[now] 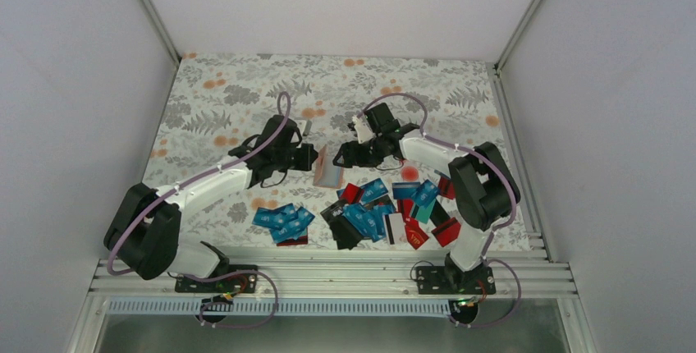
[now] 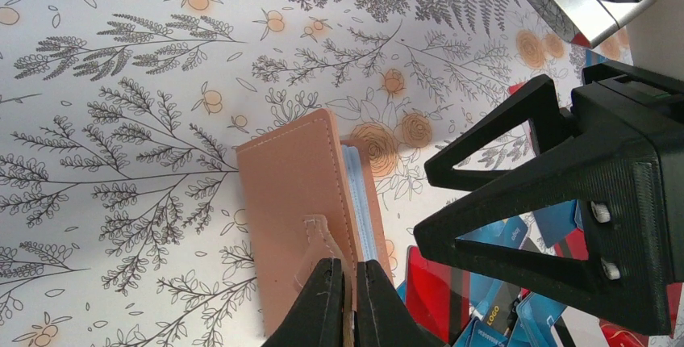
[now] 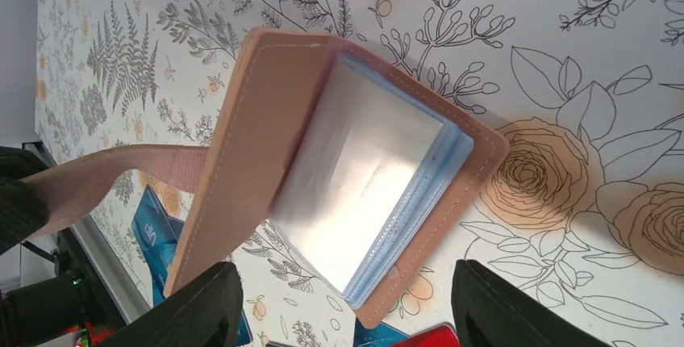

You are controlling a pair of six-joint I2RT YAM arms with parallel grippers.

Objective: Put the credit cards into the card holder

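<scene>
**Left gripper.** In the left wrist view, we see the left gripper (image 2: 350, 276) with its fingers pressed together on the closing strap (image 3: 121, 171) of the tan-pink, leather-like, squarish card holder (image 2: 297, 202). The strap leaves the holder toward 9 o'clock in the right wrist view.

**Right gripper.** The right gripper (image 3: 345, 268) has its two black fingers (image 3: 202, 307) standing wide apart, one at each side of the holder and touching nothing that we can see.

**Card holder.** In the overhead view the holder sits near the centre of the table, between the two grippers, with the left gripper at its 9 o'clock and the right gripper at its 1 o'clock. It is spread open. Its stitched cover is folded back and a stack of clear plastic sleeves (image 3: 363, 177) with pale blue edges is exposed. We cannot tell whether its lower edge rests on the table or hangs just above it.

**Credit cards.** The thin plastic credit cards (image 1: 386, 213), mostly blue and teal with some red and black, lie in a loose overlapping heap at 5 o'clock from the holder. A smaller cluster of blue cards (image 1: 283, 222) lies at 7 o'clock from it.

**Surface.** Everything rests on a white table cover (image 1: 230, 98) printed with grey ferns and orange flowers.
</scene>
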